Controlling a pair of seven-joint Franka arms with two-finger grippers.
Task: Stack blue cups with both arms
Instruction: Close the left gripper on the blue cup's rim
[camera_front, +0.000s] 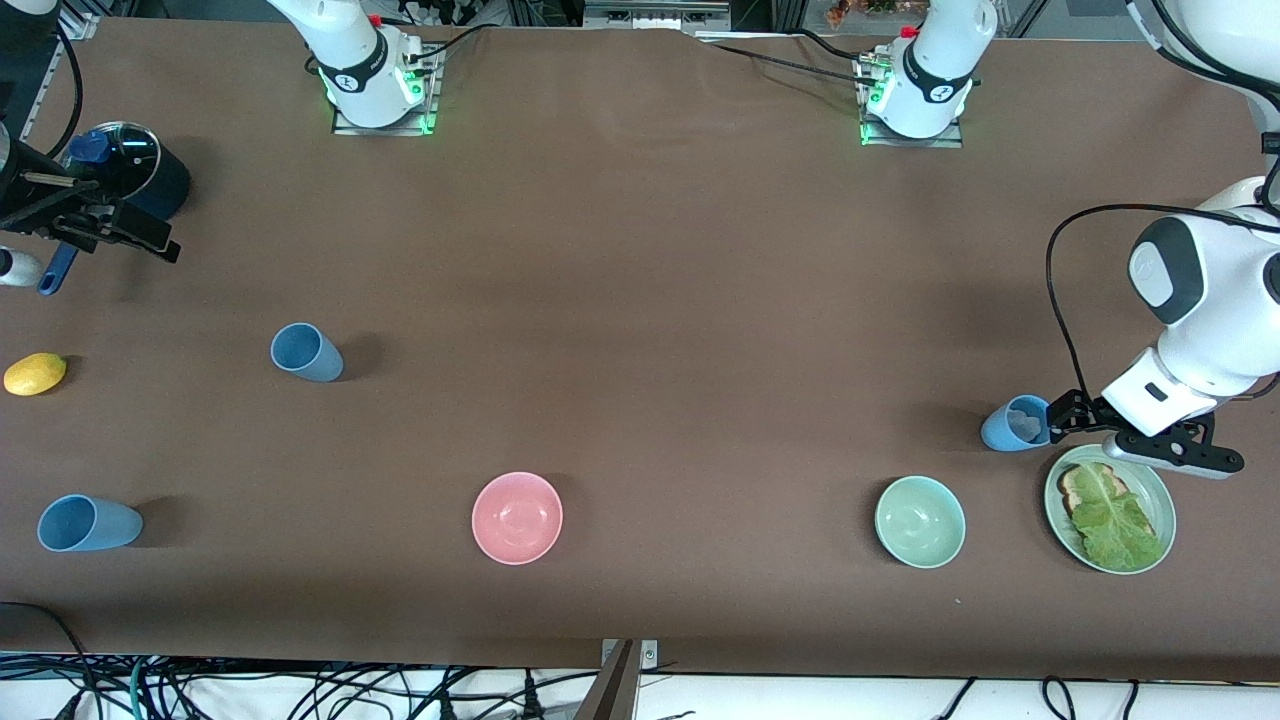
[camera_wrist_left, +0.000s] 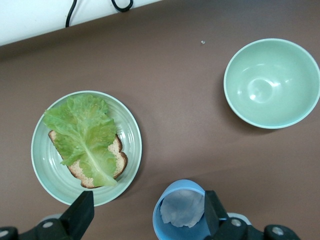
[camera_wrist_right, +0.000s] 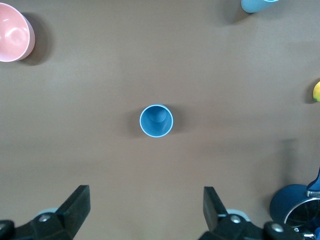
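The left gripper (camera_front: 1062, 418) stands wide open, empty, one finger (camera_wrist_left: 214, 212) above a light-blue plastic cup (camera_front: 1013, 424) beside the green plate of toast (camera_front: 1158, 500). Closing off-centre may tip it. The right gripper (camera_front: 95, 232), open and empty, hovers near the navy saucepan (camera_front: 140, 175); two more cups (camera_front: 305, 352) (camera_front: 87, 523) stand on the desk (camera_front: 640, 300).

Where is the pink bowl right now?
In the front view the round pink bowl sits upright on the brown table, near the front camera, between the light-blue plastic cup standing upright and the pale green bowl.
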